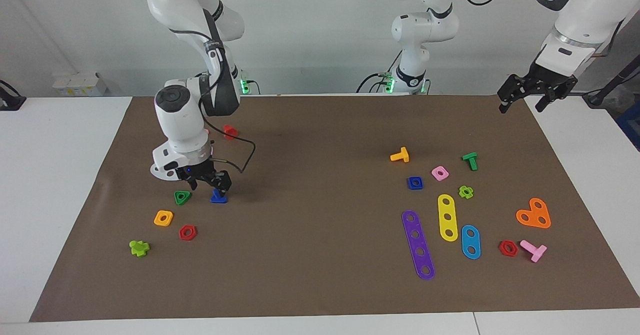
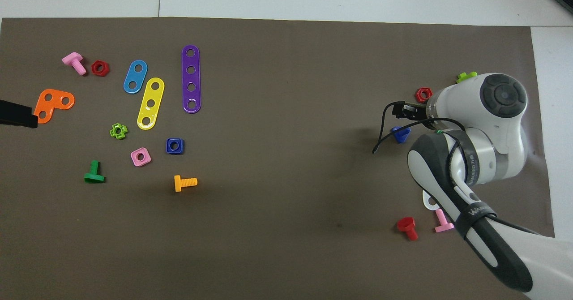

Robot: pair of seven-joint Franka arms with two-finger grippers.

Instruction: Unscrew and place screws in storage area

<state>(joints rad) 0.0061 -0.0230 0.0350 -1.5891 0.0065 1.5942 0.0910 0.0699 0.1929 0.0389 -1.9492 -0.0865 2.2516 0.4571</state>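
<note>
arms: glossy white shells, grey joint caps | end effectors: black | cable: thin black loop at right wrist (image 1: 245, 157)

Non-task parts on the brown mat (image 1: 325, 285), toward the left arm's end: purple strip (image 1: 418, 244), yellow strip (image 1: 447, 217) and blue strip (image 1: 470, 242) side by side (all flat), orange heart-shaped plate (image 1: 534, 214) nearer the mat's edge, pink square nut (image 1: 440, 173) beside blue square nut (image 1: 414, 182).
</note>
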